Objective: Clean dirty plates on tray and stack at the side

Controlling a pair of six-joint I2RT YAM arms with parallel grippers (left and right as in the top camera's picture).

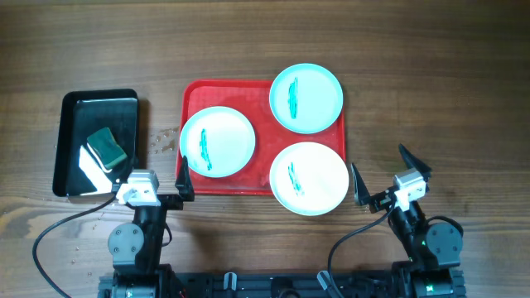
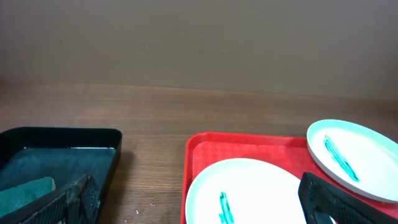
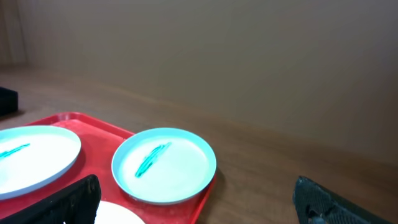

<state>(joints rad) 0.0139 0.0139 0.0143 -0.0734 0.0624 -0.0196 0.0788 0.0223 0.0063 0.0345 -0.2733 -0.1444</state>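
Note:
Three pale plates with teal smears lie on the red tray [image 1: 195, 95]: one at the left [image 1: 217, 141], one at the back right [image 1: 306, 98], one at the front right [image 1: 309, 178] overhanging the tray's front rim. My left gripper [image 1: 151, 187] is open and empty at the tray's front left corner; its view shows the left plate [image 2: 249, 190] and the back plate [image 2: 354, 155]. My right gripper [image 1: 387, 178] is open and empty above the table right of the front plate; its view shows the back plate [image 3: 165, 165].
A black tray [image 1: 74, 116] at the left holds a green sponge [image 1: 108, 147] and shows a white glare of light. Small drops of liquid lie on the wooden table between the two trays [image 1: 161, 141].

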